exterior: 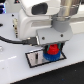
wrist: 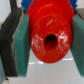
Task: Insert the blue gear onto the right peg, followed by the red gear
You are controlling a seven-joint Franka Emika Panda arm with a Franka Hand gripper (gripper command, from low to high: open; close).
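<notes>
Hanging low over the grey plate (exterior: 35, 59), gripper (exterior: 53, 50) holds red gear (exterior: 52, 49) directly above blue gear (exterior: 52, 56), which sits on the plate. Wrist view: fingers (wrist: 21, 45) clamped against red gear (wrist: 50, 35) sides.

A bright red gear (wrist: 50, 36) with a dark centre hole fills the wrist view, flanked by teal-green pads (wrist: 21, 47) on the black fingers of the claw (exterior: 52, 48). Beneath it a bright blue gear (exterior: 53, 56) sits on a grey plate (exterior: 35, 58) bordered in black. The arm (exterior: 37, 20) is white and grey; the counter (exterior: 15, 70) appears plain white, though the picture is blurred.
</notes>
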